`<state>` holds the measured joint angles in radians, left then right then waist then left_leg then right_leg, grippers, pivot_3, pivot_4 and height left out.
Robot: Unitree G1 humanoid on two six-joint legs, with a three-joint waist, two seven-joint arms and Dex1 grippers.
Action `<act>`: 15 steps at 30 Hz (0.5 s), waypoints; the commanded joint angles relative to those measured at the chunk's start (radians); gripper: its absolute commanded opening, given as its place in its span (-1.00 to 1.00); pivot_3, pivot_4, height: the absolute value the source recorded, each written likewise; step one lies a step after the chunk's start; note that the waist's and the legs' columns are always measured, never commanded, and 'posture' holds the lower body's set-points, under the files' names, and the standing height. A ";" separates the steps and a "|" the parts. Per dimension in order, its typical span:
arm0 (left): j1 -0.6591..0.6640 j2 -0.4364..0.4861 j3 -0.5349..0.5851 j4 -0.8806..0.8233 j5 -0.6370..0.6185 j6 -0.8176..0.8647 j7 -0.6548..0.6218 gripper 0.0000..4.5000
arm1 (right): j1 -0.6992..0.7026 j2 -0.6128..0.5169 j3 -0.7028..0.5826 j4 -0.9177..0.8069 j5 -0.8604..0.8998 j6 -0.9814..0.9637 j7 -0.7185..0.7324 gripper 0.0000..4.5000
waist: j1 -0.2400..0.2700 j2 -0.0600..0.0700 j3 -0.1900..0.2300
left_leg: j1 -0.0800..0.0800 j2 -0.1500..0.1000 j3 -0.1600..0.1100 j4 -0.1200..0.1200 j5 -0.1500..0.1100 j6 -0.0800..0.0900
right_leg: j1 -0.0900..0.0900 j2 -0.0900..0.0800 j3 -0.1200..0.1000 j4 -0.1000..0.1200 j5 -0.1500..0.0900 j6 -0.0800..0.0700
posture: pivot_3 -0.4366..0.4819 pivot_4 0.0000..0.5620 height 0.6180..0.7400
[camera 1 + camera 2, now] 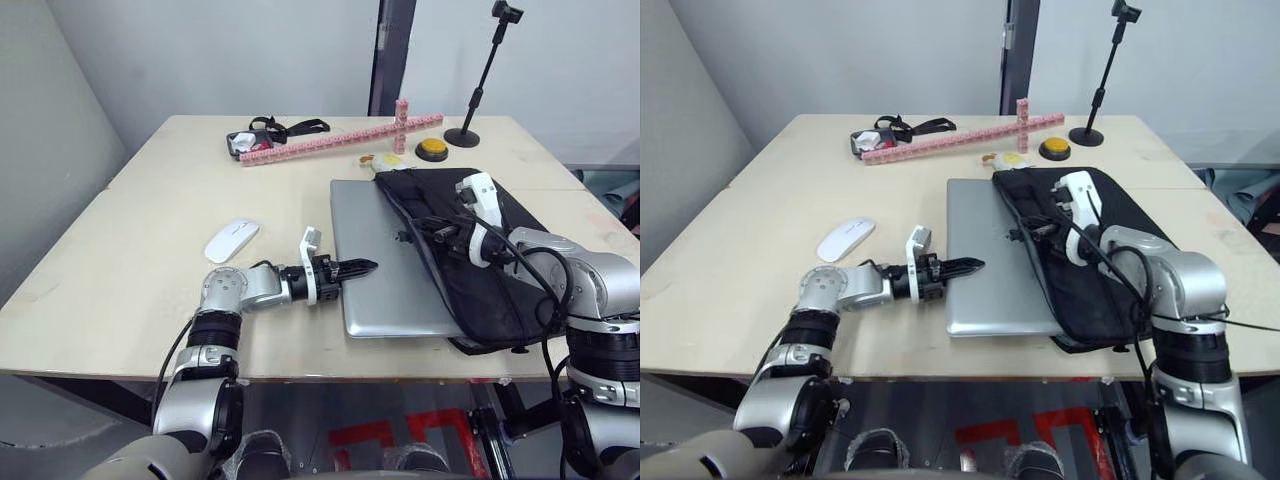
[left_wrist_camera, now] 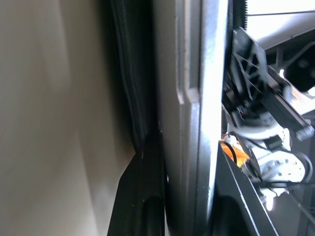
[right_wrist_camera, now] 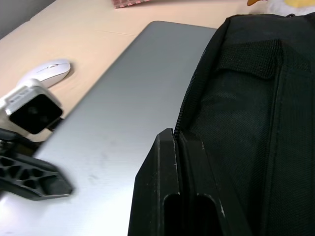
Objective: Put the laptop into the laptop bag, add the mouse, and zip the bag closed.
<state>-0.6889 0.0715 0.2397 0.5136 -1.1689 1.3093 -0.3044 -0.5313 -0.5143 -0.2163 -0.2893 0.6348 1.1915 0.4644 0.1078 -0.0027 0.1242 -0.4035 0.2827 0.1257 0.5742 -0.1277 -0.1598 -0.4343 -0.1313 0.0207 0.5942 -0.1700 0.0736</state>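
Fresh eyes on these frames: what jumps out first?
The silver laptop at the table's middle, its right part already tucked inside the black laptop bag. The left gripper holds the laptop's left edge between its fingers, while the right gripper, shut, sits at the bag's open zipper edge. The white mouse lies alone on the table to the left.

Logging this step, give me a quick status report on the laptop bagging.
Left gripper clamped on laptop edge. Right gripper shut at laptop bag opening. Laptop partly inside bag. Mouse on table, not yet packed.
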 commanded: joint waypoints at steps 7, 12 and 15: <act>-0.107 -0.148 -0.011 0.044 0.096 -0.128 -0.164 -0.87 | -0.015 0.033 -0.023 -0.105 0.069 0.045 -0.050 -0.99 | 0.007 0.001 0.000 | 0.000 0.000 0.000 0.000 0.000 0.000 | 0.000 0.000 0.000 0.000 0.000 0.000 | -0.05 -0.47 1.00; -0.123 -0.198 0.001 0.068 0.136 -0.152 -0.179 -0.87 | -0.023 0.072 -0.016 -0.131 0.091 0.068 -0.084 -0.99 | 0.009 0.002 -0.001 | 0.000 0.000 0.000 0.000 0.000 0.000 | 0.000 0.000 0.000 0.000 0.000 0.001 | -0.05 -0.47 1.00; -0.130 -0.218 0.007 0.076 0.149 -0.148 -0.179 -0.87 | -0.025 0.082 -0.013 -0.135 0.097 0.072 -0.098 -0.99 | 0.009 0.003 -0.001 | 0.000 0.000 0.001 0.000 0.000 0.000 | 0.000 0.000 0.001 0.000 0.000 0.001 | -0.05 -0.47 1.00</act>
<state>-0.7605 -0.1062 0.2236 0.6290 -0.9689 1.1678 -0.3975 -0.5316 -0.4354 -0.2185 -0.3741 0.7047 1.2670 0.3713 0.1172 0.0003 0.1232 -0.4036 0.2824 0.1265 0.5742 -0.1275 -0.1596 -0.4348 -0.1316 0.0217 0.5941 -0.1696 0.0743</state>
